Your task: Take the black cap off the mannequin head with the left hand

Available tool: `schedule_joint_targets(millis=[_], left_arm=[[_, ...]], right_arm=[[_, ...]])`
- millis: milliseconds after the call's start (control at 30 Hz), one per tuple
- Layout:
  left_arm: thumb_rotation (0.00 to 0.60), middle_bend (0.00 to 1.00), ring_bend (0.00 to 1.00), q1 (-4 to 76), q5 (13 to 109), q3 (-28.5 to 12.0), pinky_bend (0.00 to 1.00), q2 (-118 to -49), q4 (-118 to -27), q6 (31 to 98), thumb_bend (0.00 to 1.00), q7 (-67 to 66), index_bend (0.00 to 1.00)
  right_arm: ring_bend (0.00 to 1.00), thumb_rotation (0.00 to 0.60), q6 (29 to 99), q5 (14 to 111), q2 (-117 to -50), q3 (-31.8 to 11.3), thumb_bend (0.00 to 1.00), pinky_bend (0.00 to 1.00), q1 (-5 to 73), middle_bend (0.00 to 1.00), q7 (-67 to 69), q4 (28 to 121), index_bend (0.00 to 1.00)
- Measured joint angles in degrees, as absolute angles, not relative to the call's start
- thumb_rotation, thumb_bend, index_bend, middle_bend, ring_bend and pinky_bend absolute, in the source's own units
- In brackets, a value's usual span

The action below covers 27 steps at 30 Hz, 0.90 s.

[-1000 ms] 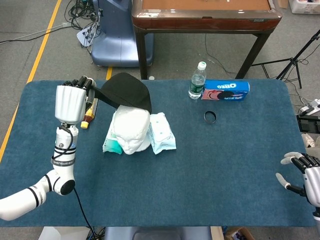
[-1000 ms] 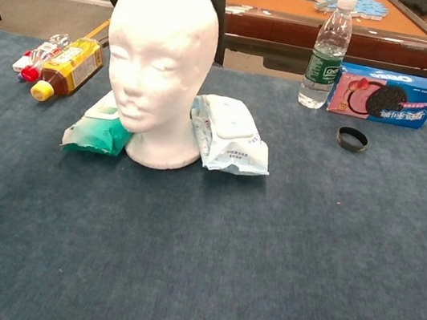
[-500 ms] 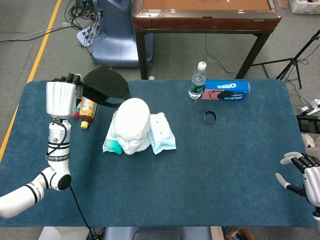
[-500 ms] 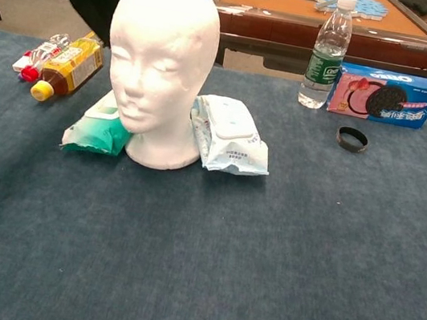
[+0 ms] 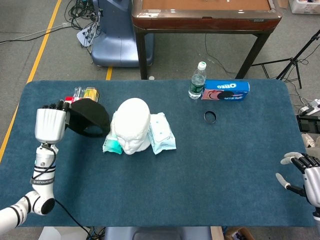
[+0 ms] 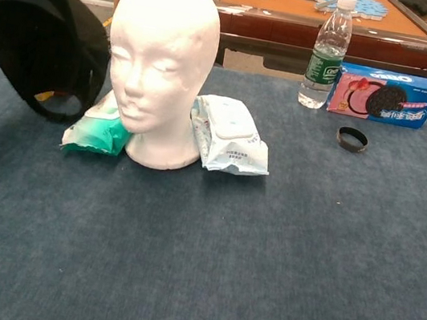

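The white mannequin head [image 5: 132, 125] [image 6: 162, 63] stands bare in the middle-left of the blue table, face toward me. My left hand [image 5: 49, 124] holds the black cap [image 5: 90, 117] by its edge, in the air to the left of the head and clear of it. In the chest view the cap [image 6: 43, 31] hangs at the far left, its hollow side showing, and the left hand is barely visible there. My right hand [image 5: 302, 175] hovers above the table's front right edge, fingers spread, holding nothing.
Two wet-wipe packs [image 5: 162, 132] [image 6: 92, 129] lie against the head's base. A water bottle [image 5: 197, 81], an Oreo box [image 5: 226, 91] and a black ring [image 5: 210, 117] sit back right. Small bottles [image 5: 84, 93] lie behind the cap. A wooden table [image 5: 205, 15] stands beyond.
The left hand lifted the black cap off the mannequin head and carried it left and down toward the near side. The head is now bare. The right hand stayed still.
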<state>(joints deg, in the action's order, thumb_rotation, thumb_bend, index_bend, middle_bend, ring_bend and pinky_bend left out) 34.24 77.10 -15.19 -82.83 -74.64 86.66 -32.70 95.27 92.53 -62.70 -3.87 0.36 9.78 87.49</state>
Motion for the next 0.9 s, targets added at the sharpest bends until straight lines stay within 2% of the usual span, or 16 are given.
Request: schedule_joint_targets(millis=[267, 533, 633, 733, 833, 900], left_arm=[[0.600, 0.56, 0.69, 26.55, 79.46, -9.12, 0.78, -78.41, -81.31, 91.29, 0.59, -36.66, 0.61], [0.600, 0.55, 0.66, 21.71, 83.15, -5.12, 0.78, -75.11, -87.57, 94.37, 0.59, -40.71, 0.59], [0.600, 0.53, 0.64, 20.22, 83.72, -4.06, 0.78, -74.30, -89.62, 94.67, 0.53, -42.32, 0.57], [0.600, 0.50, 0.57, 19.12, 83.68, -2.91, 0.75, -73.49, -91.85, 94.53, 0.45, -45.13, 0.51], [0.600, 0.41, 0.46, 17.75, 82.85, -1.60, 0.70, -72.30, -95.42, 93.99, 0.42, -49.61, 0.37], [0.600, 0.32, 0.35, 16.70, 81.53, -0.70, 0.61, -71.23, -98.82, 93.42, 0.42, -53.09, 0.24]], right_arm=[[0.34, 0.600, 94.61, 92.24, -62.95, -3.90, 0.23, 0.38, 0.62, 0.39, 8.69, 87.72, 0.48], [0.34, 0.600, 94.41, 92.25, -63.11, -3.86, 0.23, 0.38, 0.76, 0.39, 8.00, 87.92, 0.48], [0.34, 0.600, 94.45, 92.17, -63.09, -3.91, 0.23, 0.38, 0.74, 0.39, 8.15, 87.89, 0.48], [0.34, 0.600, 94.51, 92.14, -63.06, -3.93, 0.23, 0.38, 0.72, 0.39, 8.28, 87.88, 0.48], [0.34, 0.600, 94.47, 92.14, -63.07, -3.92, 0.23, 0.38, 0.73, 0.39, 8.21, 87.88, 0.48], [0.34, 0.600, 94.43, 92.14, -63.09, -3.91, 0.23, 0.38, 0.75, 0.39, 8.08, 87.88, 0.48]])
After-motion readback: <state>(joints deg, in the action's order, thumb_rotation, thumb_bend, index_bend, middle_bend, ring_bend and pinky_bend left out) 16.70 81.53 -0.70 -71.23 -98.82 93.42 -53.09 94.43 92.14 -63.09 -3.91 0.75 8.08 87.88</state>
